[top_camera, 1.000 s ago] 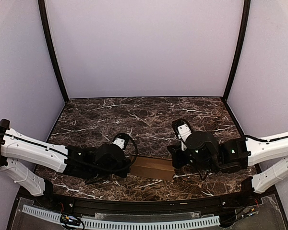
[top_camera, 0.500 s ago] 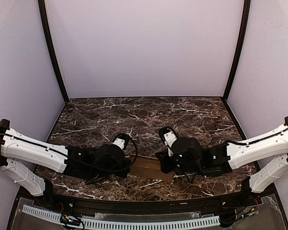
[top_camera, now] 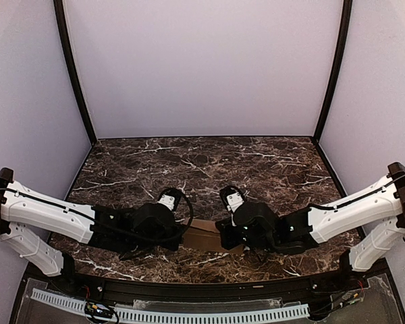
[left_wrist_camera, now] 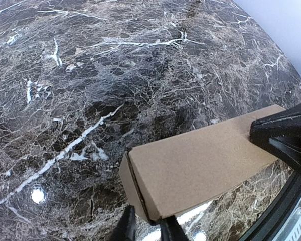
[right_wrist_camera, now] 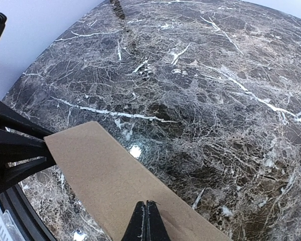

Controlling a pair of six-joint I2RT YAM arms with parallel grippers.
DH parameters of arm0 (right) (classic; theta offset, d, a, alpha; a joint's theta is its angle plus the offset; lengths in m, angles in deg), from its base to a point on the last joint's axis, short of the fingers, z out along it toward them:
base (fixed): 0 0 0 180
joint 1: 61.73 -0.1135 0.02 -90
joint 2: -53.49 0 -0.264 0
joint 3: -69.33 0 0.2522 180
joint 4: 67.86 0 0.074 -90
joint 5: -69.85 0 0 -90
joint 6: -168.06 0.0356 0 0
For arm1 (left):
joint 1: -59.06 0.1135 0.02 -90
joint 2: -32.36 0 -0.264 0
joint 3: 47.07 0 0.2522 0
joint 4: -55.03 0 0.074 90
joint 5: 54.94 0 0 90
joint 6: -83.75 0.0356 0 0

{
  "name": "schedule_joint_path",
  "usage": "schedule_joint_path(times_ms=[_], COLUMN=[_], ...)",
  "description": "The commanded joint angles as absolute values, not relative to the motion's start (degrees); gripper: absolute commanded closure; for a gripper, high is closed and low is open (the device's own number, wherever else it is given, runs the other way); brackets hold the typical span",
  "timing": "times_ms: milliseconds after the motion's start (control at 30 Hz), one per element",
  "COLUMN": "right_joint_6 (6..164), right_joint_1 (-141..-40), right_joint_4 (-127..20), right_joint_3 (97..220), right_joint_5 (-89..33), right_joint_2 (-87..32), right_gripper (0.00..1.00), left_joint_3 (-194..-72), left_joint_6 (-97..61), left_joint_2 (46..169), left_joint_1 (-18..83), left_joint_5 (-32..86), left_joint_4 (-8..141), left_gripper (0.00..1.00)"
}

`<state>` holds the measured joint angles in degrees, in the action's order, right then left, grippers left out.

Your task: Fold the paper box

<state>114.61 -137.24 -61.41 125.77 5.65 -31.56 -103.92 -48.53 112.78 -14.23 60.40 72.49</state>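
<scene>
A plain brown cardboard box (top_camera: 204, 236), long, nearly closed and rectangular, lay flat on the dark, white-veined marble tabletop (top_camera: 189, 162) close to its front edge, roughly midway between the two arms' bases, as both arms reached in low from opposite sides. The left gripper (left_wrist_camera: 146, 228) sat at the box's left end, its two black fingers slightly apart with the edge of the end wall between them; whether they pinched the cardboard or merely straddled it could not be told from the wrist view. The right gripper (right_wrist_camera: 146, 220) came in over the other end, its jaws pressed together into a single point with nothing between them. That point was set against the box's flat top face, and part of the box was hidden under the gripper in the overhead view. Each wrist camera caught the other gripper as a dark shape at the far end of the box. Pale lilac walls (top_camera: 202, 67) enclosed the table on three sides.
</scene>
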Motion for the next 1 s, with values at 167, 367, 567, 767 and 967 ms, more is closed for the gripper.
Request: schedule_joint_path(times_ms=[167,367,567,767,967], right_joint_6=[118.8,120.5,121.0,120.5,120.5], right_joint_1=[-139.1,-139.7,-140.5,-140.8,-140.9], right_joint_4=[-54.3,-54.3,-54.3,-54.3,-54.4], right_joint_3=[124.1,123.3,123.1,123.7,123.7], right_joint_5=[6.5,6.6,7.4,7.7,7.5], right_joint_2=[-36.9,-37.9,-38.0,-38.0,-38.1], right_gripper=[1.00,1.00,1.00,1.00,1.00], left_joint_3=[-101.6,-103.8,-106.1,-105.8,-105.5], left_joint_6=[-48.7,-46.7,-42.9,-41.2,-40.1], left_joint_2=[106.1,100.4,102.6,105.6,107.9], left_joint_1=[-14.8,-14.8,-13.7,-9.2,-6.6], left_joint_5=[52.7,47.5,49.8,46.6,46.0], left_joint_4=[78.0,80.3,77.8,71.6,70.8], left_gripper=[0.63,0.53,0.82,0.99,0.99])
